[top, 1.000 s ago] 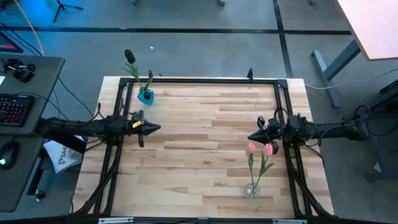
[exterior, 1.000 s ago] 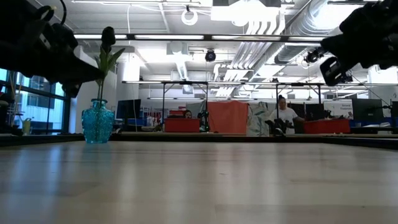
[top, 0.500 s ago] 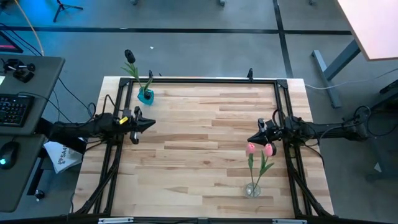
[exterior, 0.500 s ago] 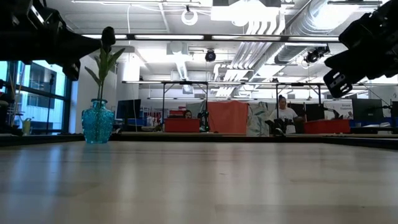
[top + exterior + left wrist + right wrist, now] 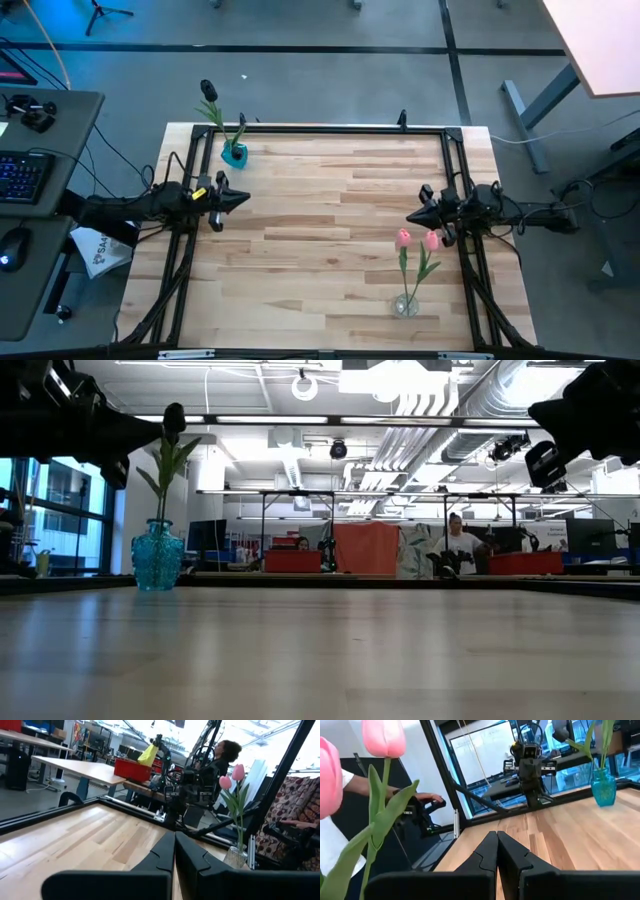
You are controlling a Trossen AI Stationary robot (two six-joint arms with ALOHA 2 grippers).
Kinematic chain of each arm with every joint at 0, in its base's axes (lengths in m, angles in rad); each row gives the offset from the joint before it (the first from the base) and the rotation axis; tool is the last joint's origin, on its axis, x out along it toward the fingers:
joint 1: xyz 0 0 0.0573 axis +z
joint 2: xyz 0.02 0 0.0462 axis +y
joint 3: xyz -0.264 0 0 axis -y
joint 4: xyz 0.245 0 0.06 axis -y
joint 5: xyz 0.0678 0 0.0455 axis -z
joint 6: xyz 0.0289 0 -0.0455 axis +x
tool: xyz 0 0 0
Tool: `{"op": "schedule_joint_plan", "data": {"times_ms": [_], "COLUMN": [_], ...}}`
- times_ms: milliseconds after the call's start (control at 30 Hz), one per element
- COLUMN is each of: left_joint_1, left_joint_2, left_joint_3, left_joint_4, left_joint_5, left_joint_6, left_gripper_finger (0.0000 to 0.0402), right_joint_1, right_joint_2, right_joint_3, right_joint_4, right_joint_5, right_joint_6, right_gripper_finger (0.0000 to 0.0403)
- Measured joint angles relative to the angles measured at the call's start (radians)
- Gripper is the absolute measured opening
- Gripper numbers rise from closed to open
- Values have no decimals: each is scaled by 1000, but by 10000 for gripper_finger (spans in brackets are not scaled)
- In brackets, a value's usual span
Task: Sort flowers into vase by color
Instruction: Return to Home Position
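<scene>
Two pink tulips [image 5: 403, 238] upright in clear vase [image 5: 405, 306] — dark tulip [image 5: 208, 90] in blue vase [image 5: 235, 154].

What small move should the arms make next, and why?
Probably draw the right gripper back toward its table edge, away from the two pink tulips. No flower lies on the wooden table: the pink ones stand in the clear glass vase, the dark tulip in the blue glass vase. It and the left gripper are shut, holding nothing.
</scene>
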State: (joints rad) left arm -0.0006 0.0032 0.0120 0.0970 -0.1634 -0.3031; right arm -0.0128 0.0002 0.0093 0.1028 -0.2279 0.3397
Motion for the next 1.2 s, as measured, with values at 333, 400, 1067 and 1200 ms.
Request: {"op": "schedule_joint_plan", "data": {"times_ms": [333, 400, 1067, 1200], "left_joint_1": [0, 0, 64, 58], "left_joint_2": [0, 0, 0, 0], "left_joint_3": [0, 0, 0, 0], "left_joint_4": [-2, -1, -3, -4], "left_joint_5": [-4, -4, -4, -4], "left_joint_6": [0, 0, -1, 15], "left_gripper_finger": [1, 1, 1, 1], "right_joint_1": [0, 0, 0, 0], "right_joint_2": [6, 6, 7, 7], "right_joint_3": [0, 0, 0, 0], "right_joint_4": [-12, -12, -13, -13], "right_joint_5": [0, 0, 0, 1], "right_joint_6": [0, 0, 0, 0], "right_gripper_finger": [0, 0, 0, 0]}}
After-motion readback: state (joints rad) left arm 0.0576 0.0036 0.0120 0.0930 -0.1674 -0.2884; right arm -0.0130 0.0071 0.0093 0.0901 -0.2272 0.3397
